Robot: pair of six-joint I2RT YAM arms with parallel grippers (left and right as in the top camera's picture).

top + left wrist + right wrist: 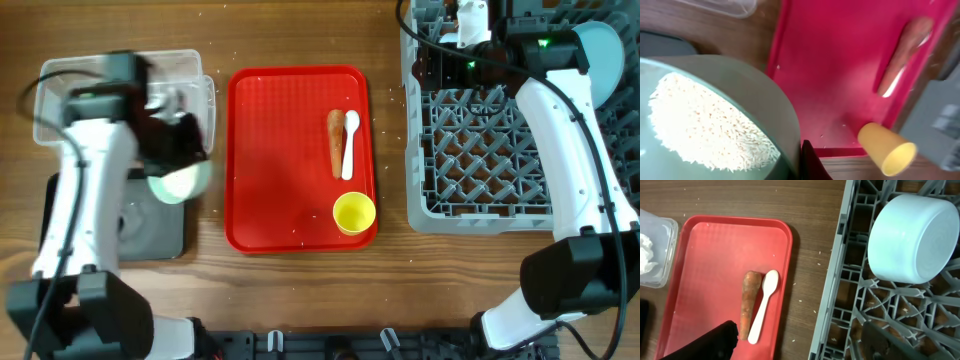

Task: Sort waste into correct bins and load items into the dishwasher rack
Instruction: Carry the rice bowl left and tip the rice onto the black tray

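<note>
My left gripper is shut on the rim of a pale bowl and holds it between the clear tub and the black tray. In the left wrist view, my left gripper pinches the wall of the bowl, which holds white rice grains. The carrot-like stick, white spoon and yellow cup lie on the red tray. My right gripper is open and empty at the left edge of the grey rack. A second bowl sits upside down in the rack. The pale-blue plate stands at the rack's far right.
A white napkin lies in the clear tub. Loose rice grains are scattered on the wooden table between the red tray and the rack. The right arm reaches across the rack's right side.
</note>
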